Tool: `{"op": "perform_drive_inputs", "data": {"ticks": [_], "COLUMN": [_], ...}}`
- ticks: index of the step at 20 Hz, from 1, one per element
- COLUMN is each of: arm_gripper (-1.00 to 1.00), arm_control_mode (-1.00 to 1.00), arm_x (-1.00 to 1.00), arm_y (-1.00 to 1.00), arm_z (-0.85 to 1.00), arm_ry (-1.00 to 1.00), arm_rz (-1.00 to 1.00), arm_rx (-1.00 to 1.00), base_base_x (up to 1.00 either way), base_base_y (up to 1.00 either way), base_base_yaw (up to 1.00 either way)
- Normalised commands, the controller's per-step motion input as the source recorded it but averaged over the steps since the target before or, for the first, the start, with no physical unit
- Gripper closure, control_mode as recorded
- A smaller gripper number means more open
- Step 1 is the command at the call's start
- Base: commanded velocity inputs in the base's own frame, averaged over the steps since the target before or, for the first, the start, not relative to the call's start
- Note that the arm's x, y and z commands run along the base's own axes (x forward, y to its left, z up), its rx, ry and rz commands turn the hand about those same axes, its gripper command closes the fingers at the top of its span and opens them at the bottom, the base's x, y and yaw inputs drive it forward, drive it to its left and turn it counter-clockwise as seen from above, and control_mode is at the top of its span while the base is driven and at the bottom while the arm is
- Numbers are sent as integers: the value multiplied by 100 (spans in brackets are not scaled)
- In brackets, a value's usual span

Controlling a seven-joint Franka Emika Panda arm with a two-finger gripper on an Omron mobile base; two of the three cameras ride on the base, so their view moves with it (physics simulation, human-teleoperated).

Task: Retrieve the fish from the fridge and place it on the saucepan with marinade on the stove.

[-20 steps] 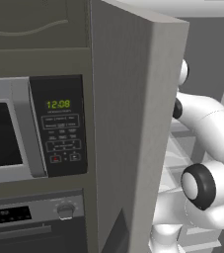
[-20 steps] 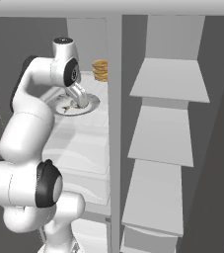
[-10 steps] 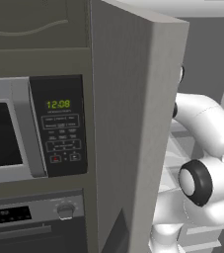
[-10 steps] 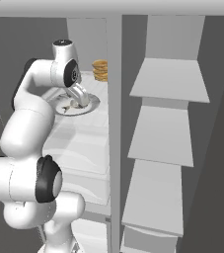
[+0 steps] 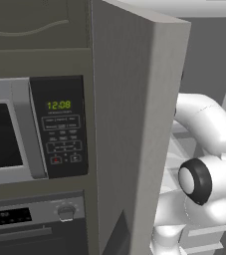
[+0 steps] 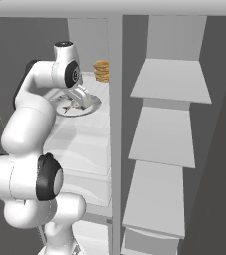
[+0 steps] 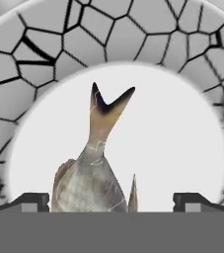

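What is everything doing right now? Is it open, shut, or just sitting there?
fridge: door swung open.
fish: lying on the plate, not gripped.
plate: sitting on a fridge shelf.
claw: open, a tip on each side of the fish.
microwave: shut, clock lit.

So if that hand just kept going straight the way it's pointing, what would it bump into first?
Most likely the fish, lying on the white plate between the open fingertips of the hand; how much gap remains is hard to judge.

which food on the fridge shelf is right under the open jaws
The small pale grey fish on the white crackle-rimmed plate, not the tan stacked rounds behind.
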Motion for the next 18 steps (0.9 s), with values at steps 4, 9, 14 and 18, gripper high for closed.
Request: {"op": "perform_drive_inputs", "data": {"ticks": [4,9,14,18], "arm_gripper": [-100,-100,100,100], "arm_control_mode": [-100,-100,-100,-100], "arm_x": [0,0,0,4], "arm_y": [0,0,0,0], "arm_z": [-13,-30,-22,-6], "arm_ry": [6,4,2,1], "arm_rz": [5,5,5,2], "arm_rx": [-4,-7,-4,-1], "base_base_x": [0,0,0,0], "base_base_y": [0,0,0,0], "base_base_yaw": [0,0,0,0]}}
